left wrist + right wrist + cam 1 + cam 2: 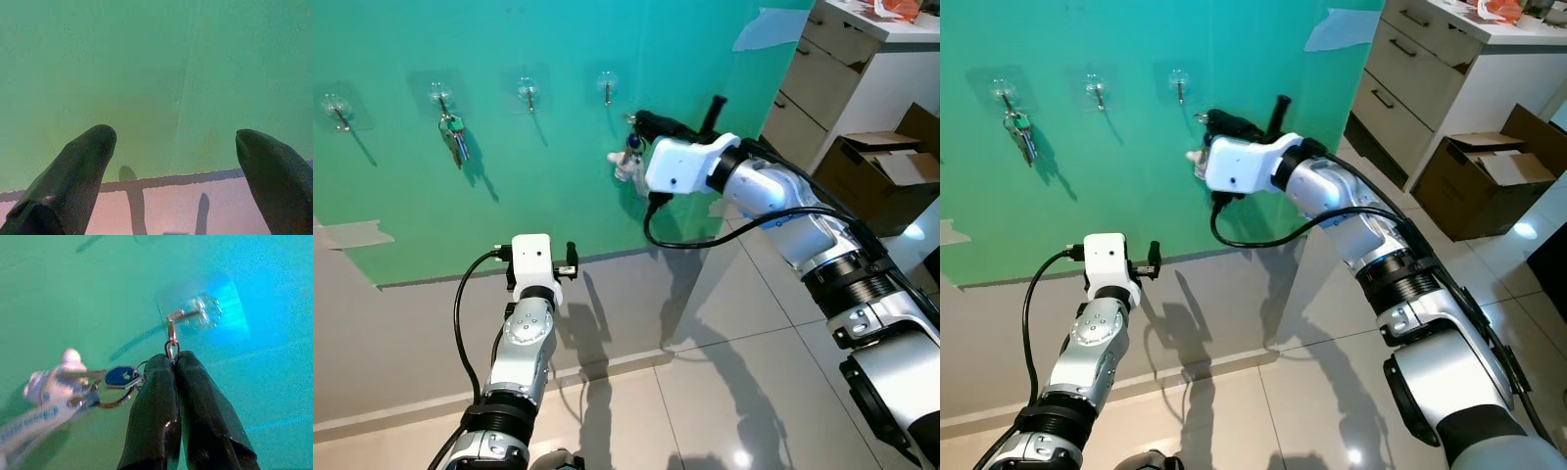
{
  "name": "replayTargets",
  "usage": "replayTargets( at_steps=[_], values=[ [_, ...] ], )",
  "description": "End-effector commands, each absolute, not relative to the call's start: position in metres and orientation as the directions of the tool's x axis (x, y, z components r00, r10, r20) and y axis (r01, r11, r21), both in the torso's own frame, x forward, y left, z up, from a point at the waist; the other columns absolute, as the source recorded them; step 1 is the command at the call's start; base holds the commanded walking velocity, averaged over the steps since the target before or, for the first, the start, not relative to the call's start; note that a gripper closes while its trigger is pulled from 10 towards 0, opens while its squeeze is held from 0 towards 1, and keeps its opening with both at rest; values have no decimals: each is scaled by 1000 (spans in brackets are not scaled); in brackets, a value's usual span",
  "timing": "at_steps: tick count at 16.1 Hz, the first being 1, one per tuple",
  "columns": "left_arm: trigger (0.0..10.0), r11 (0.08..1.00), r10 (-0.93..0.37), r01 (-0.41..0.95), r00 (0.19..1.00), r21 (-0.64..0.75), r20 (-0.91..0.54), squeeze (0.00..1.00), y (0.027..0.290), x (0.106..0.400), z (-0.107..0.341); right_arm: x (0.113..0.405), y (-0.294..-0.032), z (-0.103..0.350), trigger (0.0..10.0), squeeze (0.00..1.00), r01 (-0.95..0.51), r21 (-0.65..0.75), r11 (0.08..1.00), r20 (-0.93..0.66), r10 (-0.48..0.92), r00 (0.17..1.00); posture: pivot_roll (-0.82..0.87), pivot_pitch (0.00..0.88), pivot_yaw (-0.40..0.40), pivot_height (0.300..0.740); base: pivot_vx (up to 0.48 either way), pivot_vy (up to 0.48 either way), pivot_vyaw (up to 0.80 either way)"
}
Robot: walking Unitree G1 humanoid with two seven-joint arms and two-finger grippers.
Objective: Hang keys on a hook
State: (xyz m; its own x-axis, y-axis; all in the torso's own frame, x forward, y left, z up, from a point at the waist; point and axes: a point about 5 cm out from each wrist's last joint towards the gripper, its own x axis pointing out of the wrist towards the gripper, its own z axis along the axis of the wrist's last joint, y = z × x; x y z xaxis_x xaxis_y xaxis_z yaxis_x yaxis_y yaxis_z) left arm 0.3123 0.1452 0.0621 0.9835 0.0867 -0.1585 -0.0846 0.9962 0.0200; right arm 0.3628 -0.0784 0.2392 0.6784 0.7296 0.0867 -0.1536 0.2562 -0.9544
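Note:
Several clear hooks are stuck in a row on a green wall board [509, 196]. My right gripper [171, 358] is shut on the small ring of a key bunch [120, 377]. It holds that ring just short of the metal tip of a clear hook [195, 313]. A blue-headed key and a white figure charm [49, 387] dangle beside the fingers. In the left eye view the right gripper [634, 119] is at the board, just below and right of the fourth hook [607, 86], with the charm [626, 162] hanging under it. My left gripper [176, 142] is open and faces the board's lower edge.
Another key bunch [456, 135] hangs on the second hook [440, 96]. White drawers [813, 78] and an open cardboard box [886, 166] stand to the right. The tiled floor [724, 392] lies below, with a grey wall strip under the board.

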Motion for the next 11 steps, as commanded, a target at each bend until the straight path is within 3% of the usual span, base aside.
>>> replayTargets(
  at_steps=[1, 11],
  values=[
    [10000, 995, 97, -95, 984, 20, -148, 0, 144, 314, 64, 361, -75, 256, 10000, 0, -65, -974, 217, 123, 749, 651, -68, 0, -38, 740, 0, 0, 0],
    [10000, 996, 90, -87, 985, 24, -148, 0, 143, 316, 65, 363, -70, 267, 10000, 0, 147, -979, 144, 205, 756, 621, -73, 0, -32, 740, 0, 0, 0]
  ],
)
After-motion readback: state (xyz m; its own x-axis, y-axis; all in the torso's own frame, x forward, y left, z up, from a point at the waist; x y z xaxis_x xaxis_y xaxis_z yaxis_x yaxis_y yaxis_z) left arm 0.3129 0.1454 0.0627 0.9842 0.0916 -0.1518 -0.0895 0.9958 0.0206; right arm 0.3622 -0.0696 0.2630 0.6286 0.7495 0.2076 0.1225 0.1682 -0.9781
